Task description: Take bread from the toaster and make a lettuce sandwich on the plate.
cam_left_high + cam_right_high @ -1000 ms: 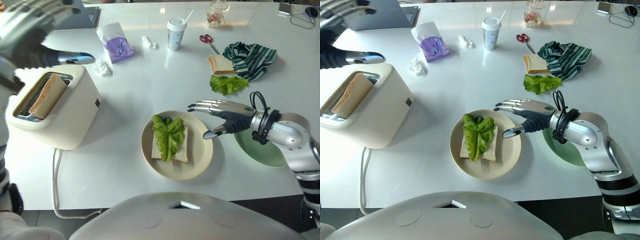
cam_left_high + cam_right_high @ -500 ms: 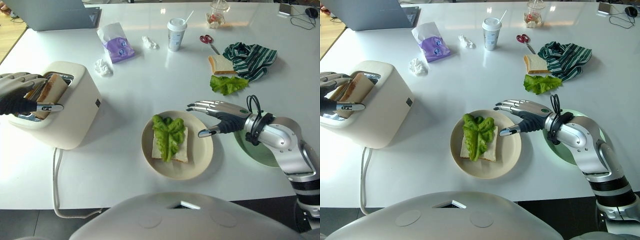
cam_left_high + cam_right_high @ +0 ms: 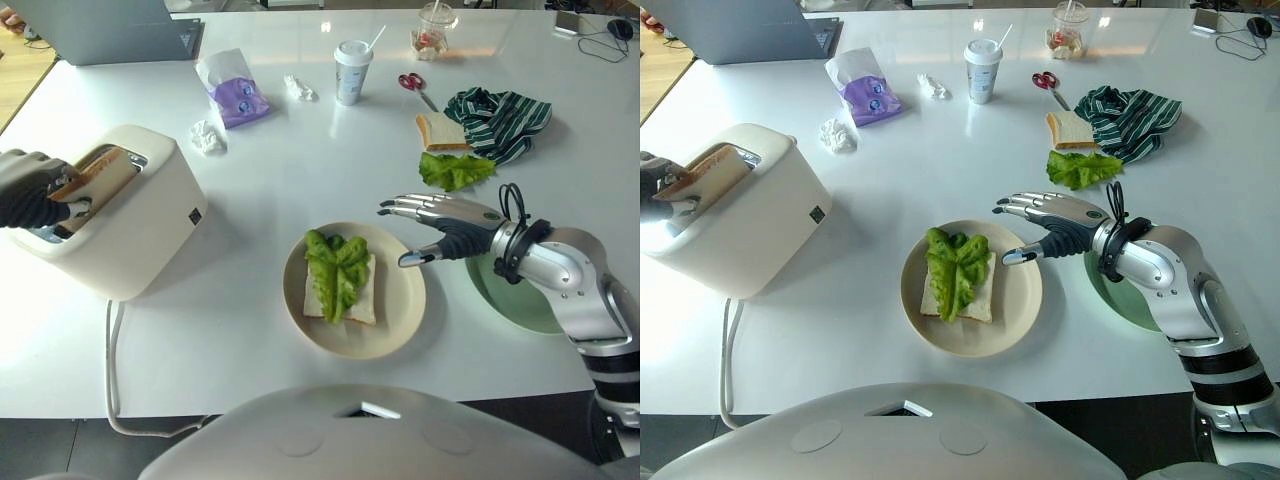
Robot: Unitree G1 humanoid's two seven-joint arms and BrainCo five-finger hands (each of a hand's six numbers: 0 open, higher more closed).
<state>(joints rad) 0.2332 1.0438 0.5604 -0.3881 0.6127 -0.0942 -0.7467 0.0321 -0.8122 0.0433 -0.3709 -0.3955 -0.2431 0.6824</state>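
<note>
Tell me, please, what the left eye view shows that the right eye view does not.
Left eye view: more of the left hand, with its fingers curled on the toast tilting out of the toaster.
Right eye view: more of the right arm below the elbow, and more bare table to the right of the striped cloth.
Both: the plate with bread and lettuce, and the open right hand at the plate's right edge.
</note>
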